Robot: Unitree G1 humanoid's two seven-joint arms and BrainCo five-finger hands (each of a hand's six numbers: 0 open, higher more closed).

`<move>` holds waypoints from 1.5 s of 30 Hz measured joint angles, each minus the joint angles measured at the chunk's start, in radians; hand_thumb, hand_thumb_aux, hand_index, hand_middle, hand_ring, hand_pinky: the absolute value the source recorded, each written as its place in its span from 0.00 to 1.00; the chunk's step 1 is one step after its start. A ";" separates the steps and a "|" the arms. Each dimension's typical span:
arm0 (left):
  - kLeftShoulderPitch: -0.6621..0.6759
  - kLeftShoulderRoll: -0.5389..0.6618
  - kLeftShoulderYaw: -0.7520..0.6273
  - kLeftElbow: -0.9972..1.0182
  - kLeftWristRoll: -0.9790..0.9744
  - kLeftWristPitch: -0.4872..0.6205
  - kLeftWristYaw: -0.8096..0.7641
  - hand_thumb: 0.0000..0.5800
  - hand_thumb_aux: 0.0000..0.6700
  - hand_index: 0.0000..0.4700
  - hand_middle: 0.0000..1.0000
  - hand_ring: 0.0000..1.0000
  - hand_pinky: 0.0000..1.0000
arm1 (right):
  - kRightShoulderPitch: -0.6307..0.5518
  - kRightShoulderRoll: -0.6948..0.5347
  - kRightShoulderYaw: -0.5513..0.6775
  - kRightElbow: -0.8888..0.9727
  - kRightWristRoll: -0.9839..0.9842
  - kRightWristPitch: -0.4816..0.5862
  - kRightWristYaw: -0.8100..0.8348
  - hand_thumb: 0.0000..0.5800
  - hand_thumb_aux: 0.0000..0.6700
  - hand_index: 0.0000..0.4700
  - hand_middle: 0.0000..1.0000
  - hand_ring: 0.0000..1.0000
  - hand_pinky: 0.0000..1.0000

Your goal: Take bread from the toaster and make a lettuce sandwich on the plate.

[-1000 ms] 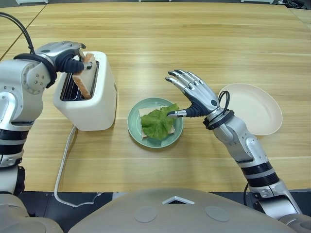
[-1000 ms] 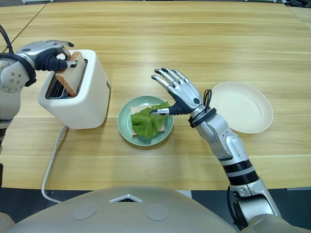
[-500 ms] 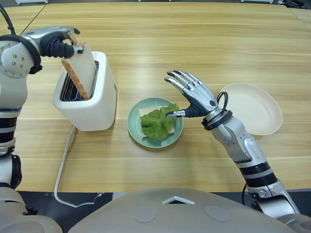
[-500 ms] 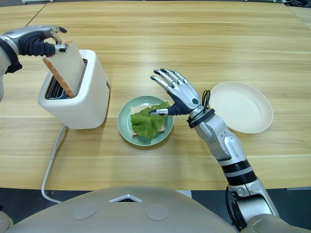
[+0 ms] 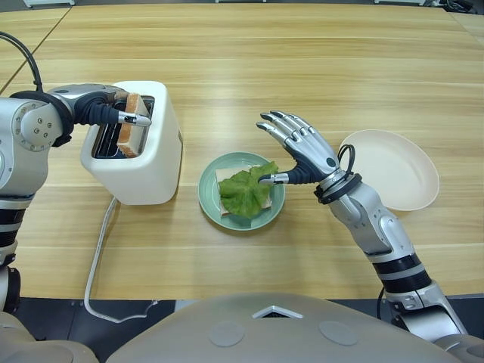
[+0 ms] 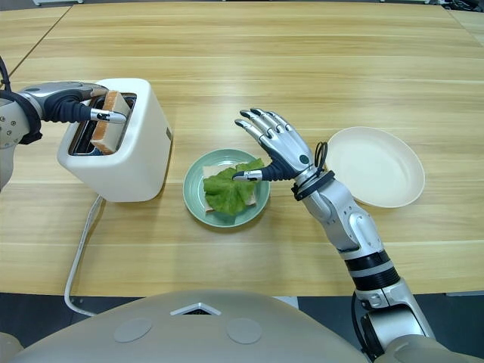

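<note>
Brown-crusted bread (image 5: 134, 125) loose in toaster (image 5: 151, 168) slot, left hand open around it; right hand (image 5: 307, 148) spread beside lettuce (image 5: 243, 193).

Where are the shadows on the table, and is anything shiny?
Left eye view: the toaster lays a soft shadow on the table along its base, and the cream dish darkens the wood under its near rim. Right eye view: the right hand shows small bright glints on its metal.

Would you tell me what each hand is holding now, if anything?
The left hand is open around the bread slice, not holding it, the slice sitting in the toaster slot. The right hand is open and holds nothing.
</note>
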 measured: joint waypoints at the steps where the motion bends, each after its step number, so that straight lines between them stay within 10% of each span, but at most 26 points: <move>1: 0.000 0.000 -0.002 -0.002 0.001 0.001 0.000 0.00 0.00 0.00 0.00 0.00 0.00 | 0.000 0.000 0.000 0.000 0.000 0.000 0.000 0.00 0.00 0.00 0.00 0.00 0.00; 3: -0.001 0.000 -0.008 -0.007 0.013 0.003 -0.001 0.13 0.07 0.07 0.00 0.00 0.00 | 0.001 0.001 0.001 0.000 -0.001 0.000 -0.001 0.00 0.00 0.00 0.00 0.00 0.00; 4: -0.001 0.000 -0.010 -0.012 0.019 0.006 -0.002 0.85 0.61 0.61 0.00 0.00 0.00 | 0.001 0.002 0.001 0.000 -0.003 0.000 -0.001 0.00 0.00 0.00 0.00 0.00 0.00; 6: -0.001 0.000 -0.014 -0.020 0.027 0.010 -0.006 1.00 1.00 1.00 0.00 0.00 0.00 | 0.001 0.004 0.001 0.000 -0.008 0.000 -0.001 0.00 0.00 0.00 0.00 0.00 0.00; 45: -0.256 -0.041 0.036 0.044 -0.141 -0.040 -0.037 1.00 1.00 1.00 0.00 0.00 0.00 | -0.013 0.036 0.028 0.043 -0.005 0.012 -0.021 0.00 0.00 0.00 0.00 0.00 0.00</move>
